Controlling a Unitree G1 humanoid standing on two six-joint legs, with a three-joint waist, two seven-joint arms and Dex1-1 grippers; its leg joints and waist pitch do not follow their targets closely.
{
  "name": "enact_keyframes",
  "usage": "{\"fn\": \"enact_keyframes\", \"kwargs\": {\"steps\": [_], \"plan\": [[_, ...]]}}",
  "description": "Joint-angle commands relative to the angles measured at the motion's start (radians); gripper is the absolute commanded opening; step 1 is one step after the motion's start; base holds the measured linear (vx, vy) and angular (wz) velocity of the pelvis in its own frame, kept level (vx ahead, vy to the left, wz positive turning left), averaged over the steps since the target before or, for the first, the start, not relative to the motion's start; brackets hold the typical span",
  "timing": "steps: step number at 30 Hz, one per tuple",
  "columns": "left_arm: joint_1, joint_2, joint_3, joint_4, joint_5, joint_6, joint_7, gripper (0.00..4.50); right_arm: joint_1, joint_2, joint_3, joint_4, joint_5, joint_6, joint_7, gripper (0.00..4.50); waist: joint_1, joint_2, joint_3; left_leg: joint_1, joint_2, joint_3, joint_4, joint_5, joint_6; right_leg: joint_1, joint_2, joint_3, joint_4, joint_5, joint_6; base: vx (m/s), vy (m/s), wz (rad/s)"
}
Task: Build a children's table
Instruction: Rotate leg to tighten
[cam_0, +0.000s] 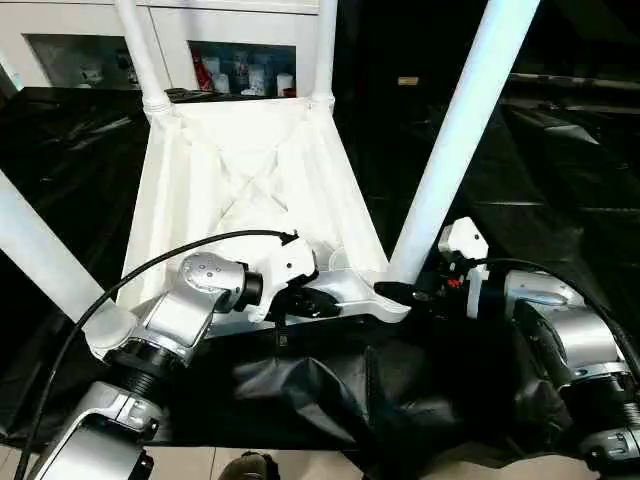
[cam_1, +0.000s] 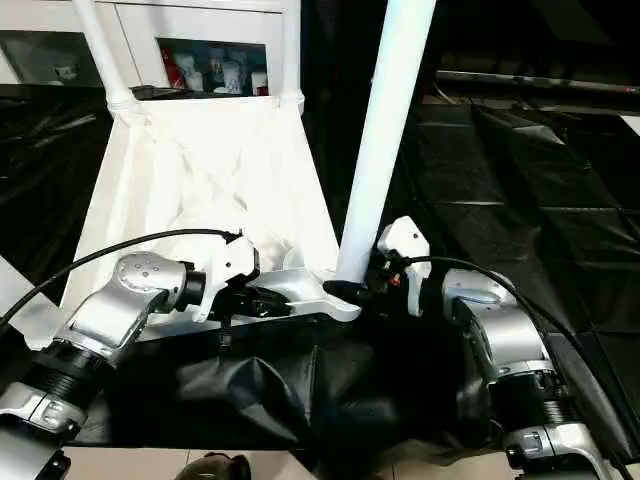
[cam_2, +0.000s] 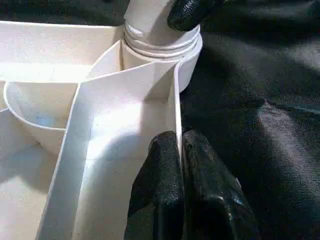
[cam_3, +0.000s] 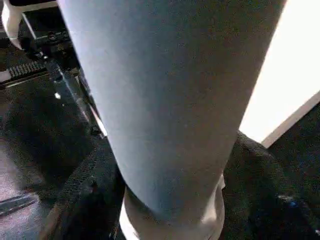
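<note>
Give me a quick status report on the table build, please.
Left gripper shut on table top's rim. Right gripper around base of near right leg. Table top upside down, four legs up. Nothing in the way.

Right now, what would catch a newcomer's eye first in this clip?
The upturned white table top, ribbed underside up on the black-draped surface, with white legs standing from its corners. At the near edge, the left gripper pinches the top's rim, and the right gripper is at the base of the near-right leg.
</note>
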Motion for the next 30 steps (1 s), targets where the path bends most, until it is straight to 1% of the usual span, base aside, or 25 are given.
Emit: {"fn": "enact_keyframes", "kwargs": {"steps": [1, 2, 3, 5, 7, 8, 9, 10, 11, 12, 13, 14, 15, 16, 17, 19, 20, 21, 22, 23, 25, 26, 28, 29, 30], "plan": [[0.017, -0.013, -0.02, -0.026, -0.042, 0.001, -0.04, 0.0, 0.016, -0.023, 0.005, -0.012, -0.001, -0.007, 0.009, 2.47, 0.0, -0.011, -0.065, 0.033, 0.099, -0.043, -0.066, -0.102, 0.109, 0.044, -0.099, 0.057, -0.051, -0.075, -0.278, 0.0, 0.0, 0.0], [0.017, -0.013, -0.02, -0.026, -0.042, 0.0, -0.039, 0.0, 0.017, -0.024, 0.005, -0.009, -0.003, -0.01, 0.012, 2.41, 0.0, -0.012, -0.065, 0.033, 0.099, -0.044, -0.066, -0.106, 0.11, 0.044, -0.099, 0.057, -0.052, -0.082, -0.276, 0.0, 0.0, 0.0], [0.017, -0.013, -0.02, -0.026, -0.042, 0.0, -0.039, 0.0, 0.017, -0.024, 0.005, -0.009, -0.003, -0.01, 0.012, 2.19, 0.001, -0.012, -0.065, 0.033, 0.099, -0.044, -0.066, -0.111, 0.107, 0.044, -0.1, 0.058, -0.053, -0.09, -0.275, 0.0, 0.0, 0.0], [0.013, -0.015, -0.017, -0.019, -0.035, -0.003, -0.025, 0.0, 0.022, -0.023, 0.004, -0.007, -0.006, -0.011, 0.008, 2.09, 0.0, -0.012, -0.065, 0.033, 0.098, -0.044, -0.066, -0.112, 0.105, 0.044, -0.099, 0.057, -0.054, -0.095, -0.274, 0.0, 0.0, 0.0], [0.0, -0.027, -0.01, 0.005, -0.011, -0.005, 0.031, 0.0, 0.025, -0.009, -0.004, 0.007, -0.019, -0.01, -0.038, 2.09, 0.0, -0.013, -0.065, 0.034, 0.099, -0.044, -0.066, -0.112, 0.103, 0.044, -0.1, 0.058, -0.054, -0.097, -0.272, 0.0, 0.0, 0.0], [-0.01, -0.038, -0.003, 0.022, 0.005, 0.003, 0.075, 0.0, 0.023, 0.007, -0.012, 0.027, -0.037, -0.015, -0.09, 2.02, -0.002, -0.015, -0.064, 0.034, 0.099, -0.044, -0.067, -0.114, 0.101, 0.042, -0.098, 0.058, -0.055, -0.104, -0.27, 0.0, 0.0, 0.0], [-0.01, -0.038, -0.003, 0.022, 0.005, 0.003, 0.075, 0.0, 0.023, 0.007, -0.012, 0.027, -0.037, -0.015, -0.09, 1.99, -0.003, -0.015, -0.062, 0.034, 0.097, -0.044, -0.067, -0.121, 0.098, 0.04, -0.098, 0.059, -0.058, -0.118, -0.269, 0.0, 0.0, 0.0], [-0.026, -0.054, 0.004, 0.049, 0.026, 0.005, 0.133, 0.0, 0.016, 0.034, -0.026, 0.062, -0.058, -0.013, -0.173, 1.99, -0.005, -0.017, -0.061, 0.032, 0.097, -0.045, -0.068, -0.139, 0.087, 0.042, -0.101, 0.059, -0.062, -0.153, -0.263, 0.0, 0.0, 0.0], [-0.026, -0.054, 0.004, 0.049, 0.026, 0.005, 0.133, 0.0, 0.016, 0.034, -0.026, 0.062, -0.058, -0.013, -0.173, 1.97, -0.005, -0.016, -0.059, 0.033, 0.096, -0.045, -0.07, -0.153, 0.081, 0.041, -0.102, 0.059, -0.066, -0.177, -0.259, 0.0, 0.0, 0.0], [-0.059, -0.094, 0.019, 0.099, 0.057, 0.023, 0.244, 0.0, 0.005, 0.102, -0.056, 0.122, -0.082, 0.004, -0.34, 1.97, -0.006, -0.019, -0.058, 0.033, 0.097, -0.048, -0.071, -0.176, 0.067, 0.044, -0.105, 0.059, -0.07, -0.228, -0.242, 0.0, 0.0, 0.0], [-0.064, -0.101, 0.021, 0.106, 0.061, 0.026, 0.26, 0.0, 0.004, 0.114, -0.062, 0.129, -0.084, 0.008, -0.365, 1.96, -0.012, -0.014, -0.052, 0.04, 0.095, -0.047, -0.076, -0.219, 0.041, 0.03, -0.101, 0.061, -0.08, -0.303, -0.231, 0.0, 0.0, 0.0], [-0.086, -0.136, 0.028, 0.132, 0.074, 0.045, 0.327, 0.0, -0.005, 0.172, -0.088, 0.159, -0.086, 0.024, -0.481, 1.96, -0.017, -0.017, -0.051, 0.039, 0.094, -0.053, -0.079, -0.257, 0.008, 0.035, -0.105, 0.059, -0.085, -0.38, -0.21, 0.0, 0.0, 0.0], [-0.089, -0.141, 0.028, 0.136, 0.076, 0.048, 0.336, 0.0, -0.006, 0.18, -0.092, 0.162, -0.085, 0.026, -0.498, 1.96, -0.017, -0.018, -0.051, 0.04, 0.094, -0.055, -0.08, -0.27, 0.0, 0.035, -0.107, 0.06, -0.089, -0.403, -0.2, 0.0, 0.0, 0.0], [-0.096, -0.152, 0.03, 0.143, 0.079, 0.054, 0.356, 0.0, -0.009, 0.199, -0.101, 0.171, -0.085, 0.031, -0.536, 1.95, -0.018, -0.018, -0.052, 0.044, 0.097, -0.058, -0.083, -0.284, -0.016, 0.032, -0.107, 0.06, -0.092, -0.421, -0.181, 0.0, 0.0, 0.0], [-0.113, -0.188, 0.034, 0.161, 0.088, 0.076, 0.414, 0.0, -0.021, 0.246, -0.112, 0.194, -0.087, 0.038, -0.619, 1.95, -0.02, -0.014, -0.052, 0.046, 0.096, -0.057, -0.084, -0.294, -0.023, 0.029, -0.106, 0.061, -0.094, -0.413, -0.181, 0.0, 0.0, 0.0], [-0.131, -0.228, 0.036, 0.183, 0.097, 0.097, 0.473, 0.0, -0.037, 0.299, -0.118, 0.223, -0.092, 0.042, -0.698, 1.95, -0.024, -0.014, -0.053, 0.044, 0.095, -0.057, -0.086, -0.296, -0.028, 0.03, -0.103, 0.061, -0.093, -0.399, -0.179, 0.0, 0.0, 0.0], [-0.147, -0.264, 0.034, 0.204, 0.112, 0.107, 0.531, 0.0, -0.057, 0.353, -0.134, 0.257, -0.093, 0.042, -0.778, 1.95, -0.028, -0.012, -0.054, 0.042, 0.095, -0.056, -0.087, -0.289, -0.029, 0.03, -0.104, 0.063, -0.091, -0.363, -0.184, 0.0, 0.0, 0.0], [-0.148, -0.265, 0.034, 0.205, 0.112, 0.108, 0.533, 0.0, -0.058, 0.356, -0.135, 0.258, -0.093, 0.042, -0.781, 1.95, -0.029, -0.011, -0.054, 0.044, 0.095, -0.056, -0.087, -0.293, -0.03, 0.028, -0.103, 0.063, -0.091, -0.356, -0.186, 0.0, 0.0, 0.0], [-0.154, -0.284, 0.031, 0.212, 0.114, 0.112, 0.548, 0.0, -0.071, 0.382, -0.141, 0.275, -0.094, 0.04, -0.811, 1.95, -0.03, -0.012, -0.056, 0.044, 0.094, -0.056, -0.086, -0.289, -0.028, 0.032, -0.104, 0.063, -0.09, -0.341, -0.189, 0.0, 0.0, 0.0], [-0.157, -0.303, 0.024, 0.217, 0.114, 0.113, 0.554, 0.0, -0.083, 0.406, -0.14, 0.29, -0.1, 0.035, -0.833, 1.95, -0.03, -0.012, -0.055, 0.043, 0.094, -0.055, -0.086, -0.286, -0.025, 0.03, -0.103, 0.064, -0.091, -0.327, -0.189, 0.0, 0.0, 0.0], [-0.158, -0.325, 0.013, 0.214, 0.108, 0.109, 0.543, 0.0, -0.102, 0.434, -0.124, 0.306, -0.109, 0.017, -0.839, 1.95, -0.031, -0.013, -0.055, 0.043, 0.093, -0.055, -0.087, -0.286, -0.022, 0.032, -0.102, 0.063, -0.089, -0.315, -0.188, 0.0, 0.0, 0.0], [-0.156, -0.322, 0.012, 0.211, 0.106, 0.104, 0.535, 0.0, -0.105, 0.434, -0.124, 0.302, -0.101, 0.009, -0.82, 1.95, -0.03, -0.013, -0.057, 0.039, 0.093, -0.055, -0.087, -0.276, -0.014, 0.036, -0.104, 0.063, -0.087, -0.293, -0.188, 0.0, 0.0, 0.0], [-0.156, -0.313, 0.014, 0.211, 0.104, 0.098, 0.527, 0.0, -0.108, 0.429, -0.127, 0.293, -0.094, -0.001, -0.801, 1.95, -0.031, -0.014, -0.056, 0.04, 0.093, -0.053, -0.087, -0.273, -0.005, 0.036, -0.102, 0.064, -0.086, -0.281, -0.189, 0.0, 0.0, 0.0], [-0.157, -0.305, 0.016, 0.214, 0.103, 0.091, 0.52, 0.0, -0.111, 0.423, -0.133, 0.287, -0.091, -0.003, -0.789, 2.51, -0.029, -0.014, -0.058, 0.041, 0.093, -0.052, -0.086, -0.268, 0.0, 0.037, -0.102, 0.064, -0.087, -0.279, -0.191, 0.0, 0.0, 0.0], [-0.157, -0.299, 0.017, 0.217, 0.103, 0.087, 0.515, 0.0, -0.112, 0.419, -0.136, 0.283, -0.09, -0.003, -0.783, 2.65, -0.03, -0.014, -0.057, 0.04, 0.093, -0.053, -0.086, -0.265, 0.002, 0.037, -0.103, 0.064, -0.087, -0.279, -0.191, 0.0, 0.0, 0.0]]}}
